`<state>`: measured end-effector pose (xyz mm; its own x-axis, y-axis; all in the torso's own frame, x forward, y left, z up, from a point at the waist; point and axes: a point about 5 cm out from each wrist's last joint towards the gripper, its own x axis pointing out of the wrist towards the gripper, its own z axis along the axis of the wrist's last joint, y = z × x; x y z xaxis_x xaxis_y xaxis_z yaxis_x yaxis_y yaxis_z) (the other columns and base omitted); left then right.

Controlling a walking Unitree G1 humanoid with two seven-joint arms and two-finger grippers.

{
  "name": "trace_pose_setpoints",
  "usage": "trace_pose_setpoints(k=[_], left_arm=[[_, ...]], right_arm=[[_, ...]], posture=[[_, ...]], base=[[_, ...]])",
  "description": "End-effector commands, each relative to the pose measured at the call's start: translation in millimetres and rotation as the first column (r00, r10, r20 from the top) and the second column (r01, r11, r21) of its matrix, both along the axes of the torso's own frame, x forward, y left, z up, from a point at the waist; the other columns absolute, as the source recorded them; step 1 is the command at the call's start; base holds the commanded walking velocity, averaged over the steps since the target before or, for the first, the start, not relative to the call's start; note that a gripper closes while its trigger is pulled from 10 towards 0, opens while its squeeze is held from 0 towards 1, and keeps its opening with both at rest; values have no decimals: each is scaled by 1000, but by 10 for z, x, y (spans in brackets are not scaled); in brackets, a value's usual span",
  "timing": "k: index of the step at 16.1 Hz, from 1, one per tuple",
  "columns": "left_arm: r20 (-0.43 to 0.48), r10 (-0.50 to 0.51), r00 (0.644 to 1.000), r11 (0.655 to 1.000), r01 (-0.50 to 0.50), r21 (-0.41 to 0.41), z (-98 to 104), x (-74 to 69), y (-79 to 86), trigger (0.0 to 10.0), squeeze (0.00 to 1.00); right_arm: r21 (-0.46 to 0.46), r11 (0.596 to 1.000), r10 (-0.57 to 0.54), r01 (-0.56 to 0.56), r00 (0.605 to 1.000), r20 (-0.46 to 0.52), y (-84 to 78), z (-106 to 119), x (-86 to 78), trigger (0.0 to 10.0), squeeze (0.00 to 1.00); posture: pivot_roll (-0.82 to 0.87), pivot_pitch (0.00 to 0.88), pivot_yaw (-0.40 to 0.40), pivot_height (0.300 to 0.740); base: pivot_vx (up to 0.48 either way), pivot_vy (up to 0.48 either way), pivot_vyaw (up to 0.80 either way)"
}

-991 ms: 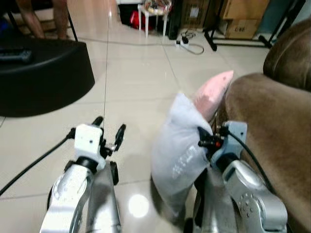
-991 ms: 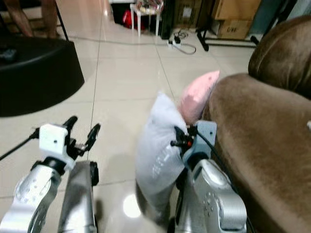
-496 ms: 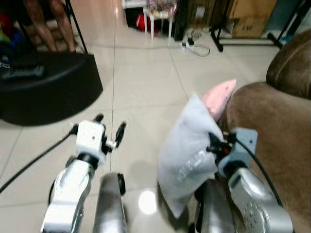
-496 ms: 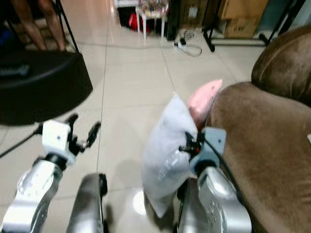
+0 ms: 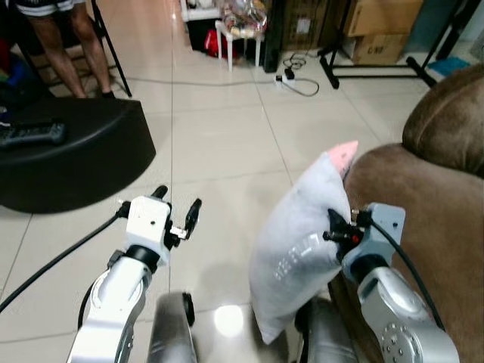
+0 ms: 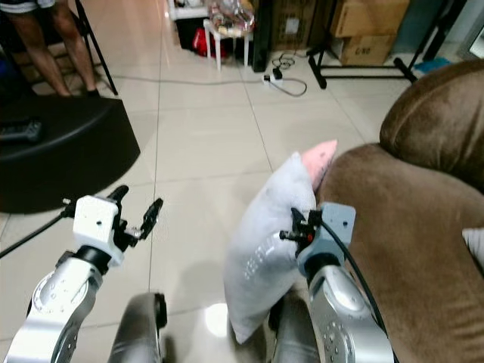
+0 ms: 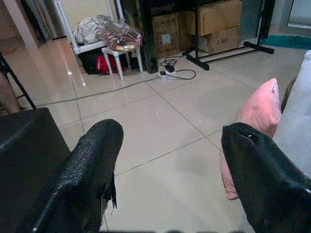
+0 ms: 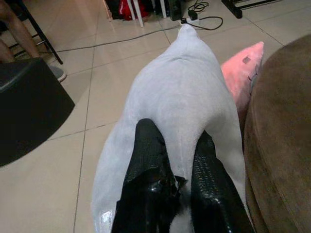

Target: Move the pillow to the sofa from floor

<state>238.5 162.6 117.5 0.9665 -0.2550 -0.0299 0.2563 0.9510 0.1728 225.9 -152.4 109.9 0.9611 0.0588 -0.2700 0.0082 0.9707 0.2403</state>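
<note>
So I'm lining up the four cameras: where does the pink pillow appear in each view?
Left eye: pink pillow peeks above the grey pillow.
Right eye: same tip against the brown sofa.
Left wrist: right of centre.
Right wrist: upper right.
Shared landmark: the grey pillow.

Open tiled floor (image 5: 219,136) ahead; brown sofa (image 5: 431,204) close on the right, black ottoman (image 5: 68,162) left.

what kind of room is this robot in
Most likely a lived-in home living room: a brown sofa stands on a tiled floor, and cardboard boxes and a power strip sit by the far wall.
</note>
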Motion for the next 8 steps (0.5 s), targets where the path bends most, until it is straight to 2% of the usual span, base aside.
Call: trace_pose_setpoints(k=[1,5,8], left_arm=[[9,-29,1000,999,29,35,27,-6,-8,10000,0],[5,-28,1000,999,28,45,3,24,-2,10000,0],[20,-7,1000,999,6,36,15,61,-3,10000,0]], right_arm=[[-38,999,-27,29,998,52,-20,72,-6,10000,0],[-121,989,-78,83,996,47,-89,33,-22,10000,0],[-62,996,-59,64,995,80,-79,87,69,10000,0]], posture=[[-66,0,22,641],[-70,0,30,676],[-59,0,5,701]], base=[[0,0,0],[0,0,0],[0,0,0]])
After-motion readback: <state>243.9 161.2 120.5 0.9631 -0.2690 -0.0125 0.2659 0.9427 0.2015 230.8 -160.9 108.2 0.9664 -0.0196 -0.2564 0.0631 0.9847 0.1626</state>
